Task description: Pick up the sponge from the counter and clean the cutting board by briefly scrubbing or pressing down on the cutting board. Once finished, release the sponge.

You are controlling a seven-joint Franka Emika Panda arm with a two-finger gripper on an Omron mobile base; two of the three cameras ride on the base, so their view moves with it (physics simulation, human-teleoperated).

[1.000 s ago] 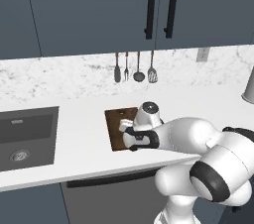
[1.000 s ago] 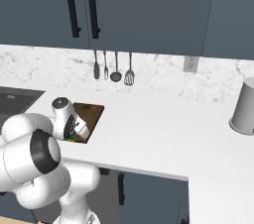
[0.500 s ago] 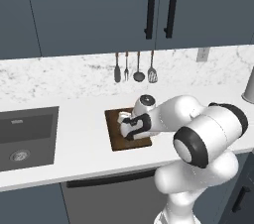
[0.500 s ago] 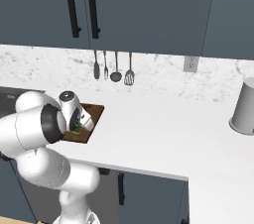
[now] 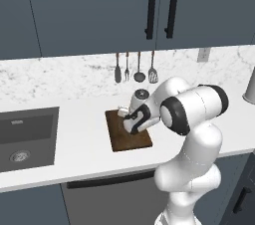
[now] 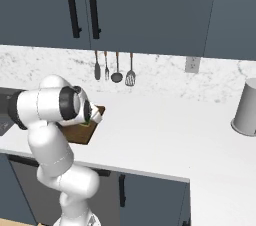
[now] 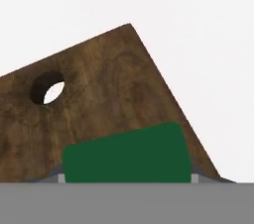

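Cutting board flat on white counter

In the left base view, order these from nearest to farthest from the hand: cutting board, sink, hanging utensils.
1. The cutting board, directly beneath the hand.
2. The hanging utensils, behind it on the backsplash.
3. The sink, far off to the left in the counter.

Arm folded low and forward, pincer clamped, pointing down.

1. The sponge – its green face up – sits low in view, over the cutting board.
2. The board's small hole lies left of it.
3. White counter surrounds the board.
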